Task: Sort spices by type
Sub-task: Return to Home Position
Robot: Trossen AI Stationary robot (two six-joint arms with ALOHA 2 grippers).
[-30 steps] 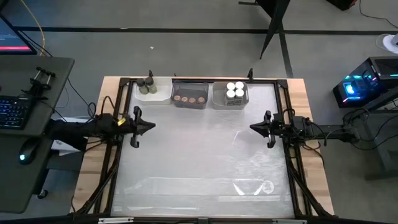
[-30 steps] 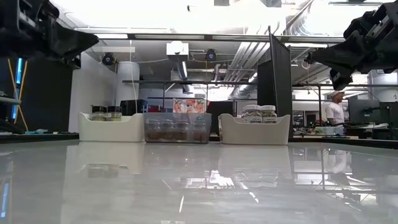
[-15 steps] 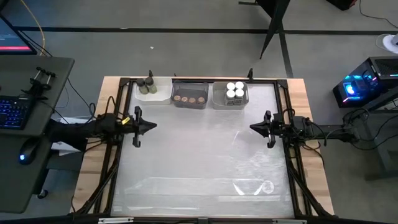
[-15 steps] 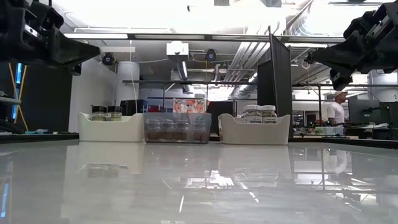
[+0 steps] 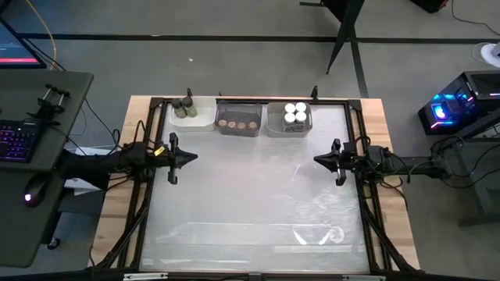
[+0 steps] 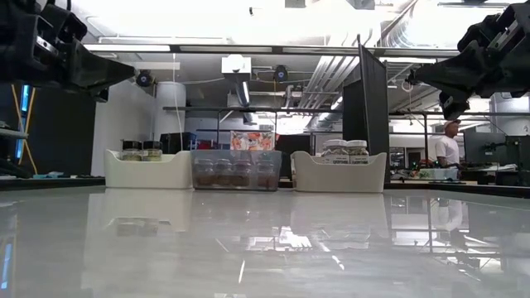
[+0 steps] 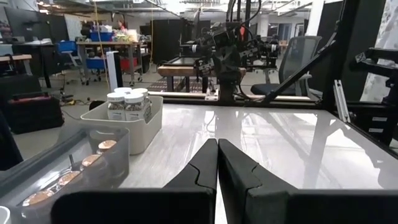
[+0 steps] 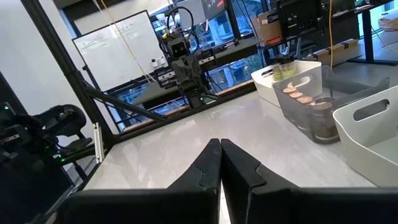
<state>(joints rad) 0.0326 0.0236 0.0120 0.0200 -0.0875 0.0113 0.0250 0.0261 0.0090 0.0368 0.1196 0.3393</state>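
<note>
The spices stand in three bins along the table's far edge. Dark-capped jars (image 5: 186,106) are in the white bin (image 5: 205,119) at the left, cork-capped jars (image 5: 237,123) in the clear bin (image 5: 239,110), white-capped jars (image 5: 294,113) in the grey-white bin (image 5: 290,128). My left gripper (image 5: 194,157) hovers shut by the table's left edge, pointing level toward the middle. My right gripper (image 5: 316,159) hovers shut by the right edge, facing it. Both hold nothing.
A black frame (image 5: 148,179) runs round the glossy white table top (image 5: 250,195). The bins show in the low view (image 6: 240,170) at the far edge. A person (image 6: 448,145) stands in the room beyond the table. Desks with a keyboard (image 5: 19,144) flank the left.
My left gripper has swung slightly at its place by the left edge and has tipped a little, staying shut. My right gripper and the jars have kept still.
</note>
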